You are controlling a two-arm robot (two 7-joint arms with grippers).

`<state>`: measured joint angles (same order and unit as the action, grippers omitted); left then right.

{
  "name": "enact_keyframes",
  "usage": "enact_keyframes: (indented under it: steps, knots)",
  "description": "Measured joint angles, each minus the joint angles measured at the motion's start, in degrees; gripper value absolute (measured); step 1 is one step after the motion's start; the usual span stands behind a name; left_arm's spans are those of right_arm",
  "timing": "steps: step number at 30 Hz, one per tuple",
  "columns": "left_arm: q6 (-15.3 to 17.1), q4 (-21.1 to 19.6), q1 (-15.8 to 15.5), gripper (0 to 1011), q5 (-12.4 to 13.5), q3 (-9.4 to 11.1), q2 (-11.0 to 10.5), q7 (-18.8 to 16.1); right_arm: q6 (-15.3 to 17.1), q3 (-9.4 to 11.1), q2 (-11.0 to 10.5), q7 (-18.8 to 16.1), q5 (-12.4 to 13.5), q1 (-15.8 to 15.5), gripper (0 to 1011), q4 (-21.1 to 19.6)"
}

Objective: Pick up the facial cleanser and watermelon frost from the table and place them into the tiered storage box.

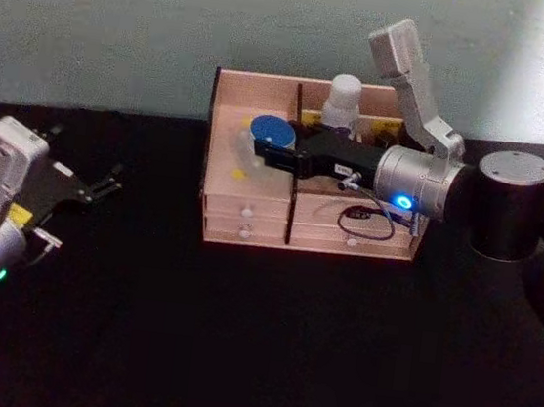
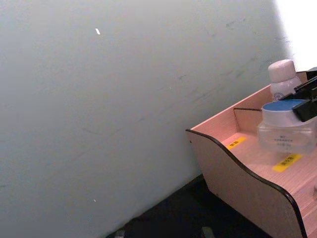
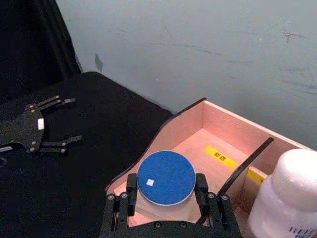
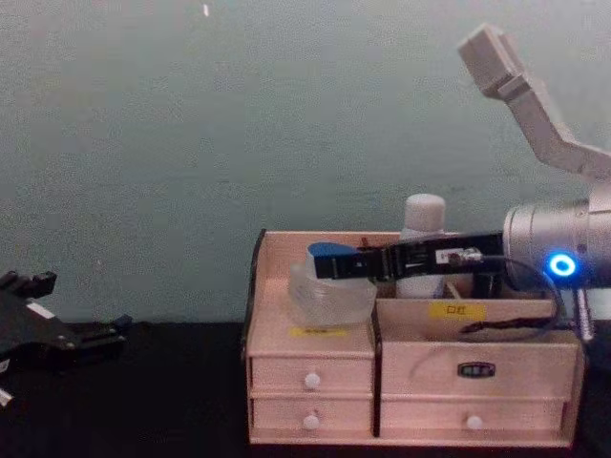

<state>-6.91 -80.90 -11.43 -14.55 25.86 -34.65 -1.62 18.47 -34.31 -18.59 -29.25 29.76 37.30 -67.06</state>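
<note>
A clear jar with a blue lid (image 1: 268,134) (image 3: 166,177) (image 4: 329,294) (image 2: 287,131) is in the left upper compartment of the tiered storage box (image 1: 256,89) (image 4: 410,367) (image 3: 233,124) (image 2: 237,173). My right gripper (image 1: 259,148) (image 3: 166,189) (image 4: 329,265) is shut on the jar, one finger on each side. A white capped bottle (image 1: 344,99) (image 3: 287,193) (image 4: 423,215) (image 2: 283,77) stands upright in the back right compartment. I cannot tell which of the two is the facial cleanser and which the watermelon frost. My left gripper (image 1: 109,182) (image 3: 72,121) (image 4: 110,334) is open and parked low at the far left.
The box stands on a black tabletop (image 1: 237,337) against a pale green wall (image 1: 126,20). The right arm reaches over the box's right half, and a black cable (image 1: 368,219) hangs in front of the right drawers.
</note>
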Motion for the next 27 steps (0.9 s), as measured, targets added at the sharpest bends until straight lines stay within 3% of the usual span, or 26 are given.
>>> enact_keyframes:
  steps: [12, 27]
  knots:
    - [0.00, 0.00, 0.00, 1001, 0.00, 0.00, 0.00, 0.00, -0.66, -0.15, 1.95, -0.34, -1.22, 1.75, 706, 3.96]
    - [0.00, 0.00, 0.00, 1001, 0.00, 0.00, 0.00, 0.00, 0.17, -0.06, 3.17, -0.38, -2.36, 2.52, 706, 5.79]
